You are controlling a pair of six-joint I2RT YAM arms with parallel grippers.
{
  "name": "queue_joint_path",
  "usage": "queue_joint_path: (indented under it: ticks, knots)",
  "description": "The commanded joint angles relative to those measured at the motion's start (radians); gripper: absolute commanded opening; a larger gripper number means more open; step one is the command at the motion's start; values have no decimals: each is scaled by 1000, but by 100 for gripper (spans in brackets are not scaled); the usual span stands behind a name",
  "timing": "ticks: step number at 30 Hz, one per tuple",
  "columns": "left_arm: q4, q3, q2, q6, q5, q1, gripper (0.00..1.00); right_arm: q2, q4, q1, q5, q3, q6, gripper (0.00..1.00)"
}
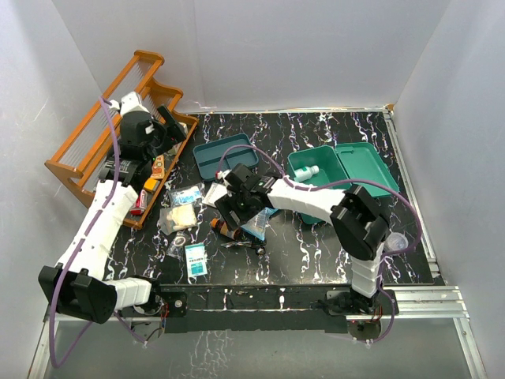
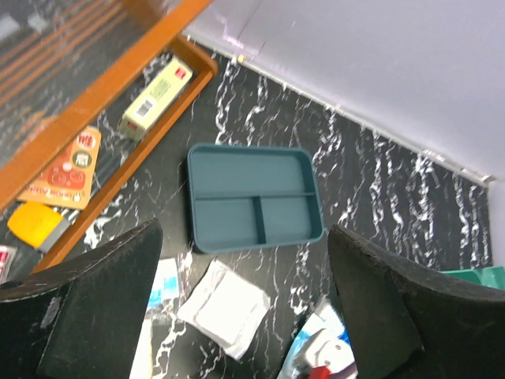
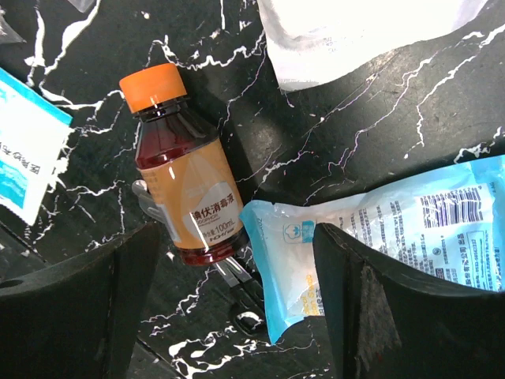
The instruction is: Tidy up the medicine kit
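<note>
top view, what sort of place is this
Likely a lab robot cell: plain white panels enclose a black marble-patterned tabletop, aluminium rails edge it, and two white-and-black robot arms are mounted there.

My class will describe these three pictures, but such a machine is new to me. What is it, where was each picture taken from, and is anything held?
Two robot arms stand at a table's near edge. One picture looks down from above; the others come from a camera on each wrist. On the table lie an open teal medicine kit, a divided teal tray, an orange rack, a brown bottle and packets. The left end effector and right end effector are open, holding nothing.
</note>
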State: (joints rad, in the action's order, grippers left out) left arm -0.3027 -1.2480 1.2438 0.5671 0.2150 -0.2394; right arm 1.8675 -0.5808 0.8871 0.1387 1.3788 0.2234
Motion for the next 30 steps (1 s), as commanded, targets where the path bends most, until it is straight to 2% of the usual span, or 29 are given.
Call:
queue_joint_path:
  ticks: [1,8,14,20,23,30]
  knots:
    - [-7,-76,-25,-60,-7,9,85,38,-35,22,9,120,-87,77]
    - [-4,-87,-38,-73,-2,9,86,138,-62,60,6,200,-121,73]
    - [1,-89,-31,-75,-8,9,85,195,-52,68,-14,244,-112,60]
    - [14,-89,-21,-79,-25,9,86,195,-30,76,-59,216,-104,54]
    - [24,-81,-19,-76,-48,9,85,168,3,74,-61,198,-80,44]
    - [46,-66,-22,-69,-103,8,86,7,204,34,-64,125,63,42]
